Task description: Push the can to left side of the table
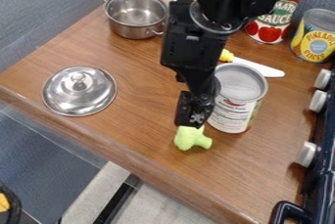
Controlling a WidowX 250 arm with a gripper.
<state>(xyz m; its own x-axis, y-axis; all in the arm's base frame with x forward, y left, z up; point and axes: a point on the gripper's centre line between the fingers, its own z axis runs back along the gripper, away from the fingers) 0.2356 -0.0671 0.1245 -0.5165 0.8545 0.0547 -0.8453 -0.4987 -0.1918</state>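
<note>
White-labelled metal can (234,113), one, upright just right of the black tool (191,120). Left of the tool, one round silver lid (68,93) and one silver pot (134,31); whether the tool is parted or closed, I cannot tell; just below, one lime-green toy (190,139).

Left on the table (144,86), the pot (132,28) stands behind the lid (78,96). The toy (190,140) lies before the near can (230,119), the knife (262,68), tomato can (267,31) and pineapple can (315,43) behind.

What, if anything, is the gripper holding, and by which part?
Can't tell. The gripper covers part of the green toy and the white-labelled can, but it doesn't grip the can, and no grip on the toy is clear.
</note>
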